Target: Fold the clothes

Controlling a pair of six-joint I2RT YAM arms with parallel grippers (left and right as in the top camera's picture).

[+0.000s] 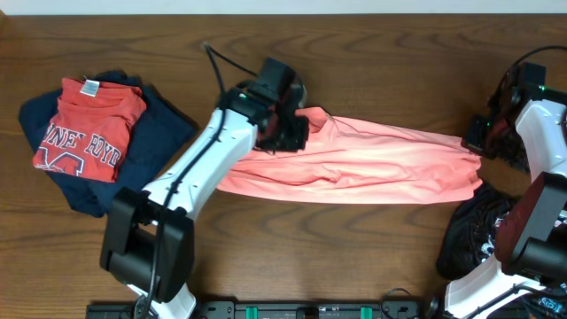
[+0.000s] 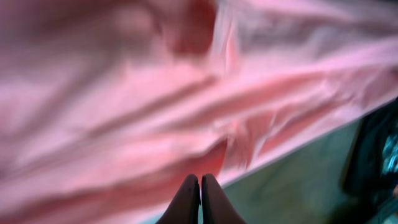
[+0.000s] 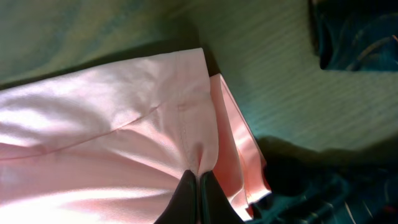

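Note:
A pink garment (image 1: 354,164) lies loose and wrinkled across the middle of the table. My left gripper (image 1: 288,124) is shut and empty above it; in the left wrist view the fingertips (image 2: 200,182) are together with pink cloth (image 2: 155,112) filling the frame. My right gripper (image 1: 478,142) is shut on the right end; in the right wrist view the fingertips (image 3: 199,177) pinch a fold of the pink cloth (image 3: 124,143) near its hem.
A folded red printed shirt (image 1: 89,128) lies on dark navy clothes (image 1: 151,142) at the far left. A dark crumpled garment (image 1: 474,235) lies at the right front, beside the right arm's base, and shows in the right wrist view (image 3: 354,37).

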